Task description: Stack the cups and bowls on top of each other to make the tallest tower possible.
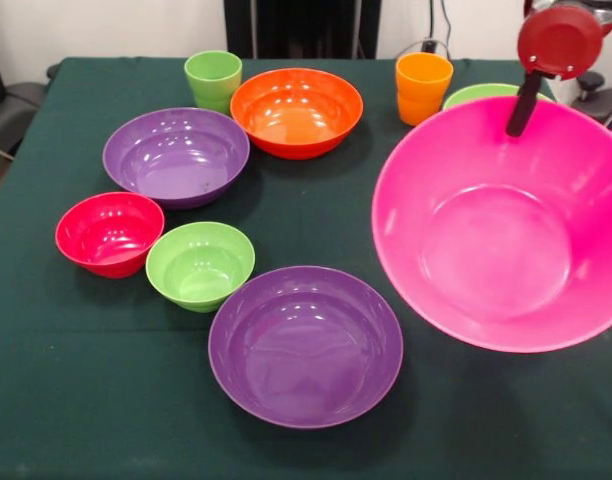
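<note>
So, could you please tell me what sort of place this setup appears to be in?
Probably a robotics lab or office workspace, not a kitchen. A red robot arm reaches over the huge pink bowl, the table wears a plain dark green cloth, and cables hang by a white wall behind.

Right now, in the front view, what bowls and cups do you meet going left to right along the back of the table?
light green cup → orange bowl → orange cup → lime green bowl, mostly hidden behind the pink bowl.
</note>
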